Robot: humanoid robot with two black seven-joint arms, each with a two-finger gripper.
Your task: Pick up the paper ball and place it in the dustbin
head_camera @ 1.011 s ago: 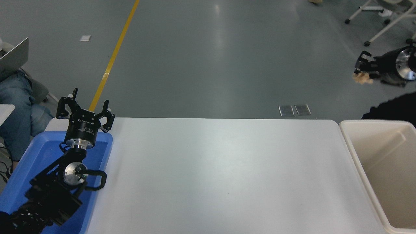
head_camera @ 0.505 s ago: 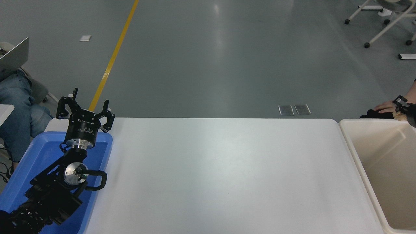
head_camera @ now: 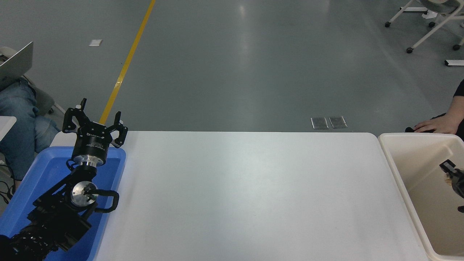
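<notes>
The cream-beige dustbin (head_camera: 396, 170) stands at the table's right end. My right gripper (head_camera: 452, 175) comes in from the right edge and hangs inside the dustbin's opening, mostly cut off by the picture's edge. A small tan sliver of the paper ball (head_camera: 450, 180) shows between its black fingers, so it looks shut on it. My left gripper (head_camera: 95, 117) is parked at the lower left above the blue tray, open and empty.
A shallow blue tray (head_camera: 40, 174) lies at the table's left end under the left arm. A person's hand (head_camera: 435, 125) rests just behind the dustbin's far rim. Another person sits at the far left with a laptop (head_camera: 16, 58). Wheeled chairs (head_camera: 427, 25) stand at the top right.
My right gripper with the paper ball has come down from high above the floor at the right, past the dustbin's far rim, into the bin's opening. The left arm has not moved.
</notes>
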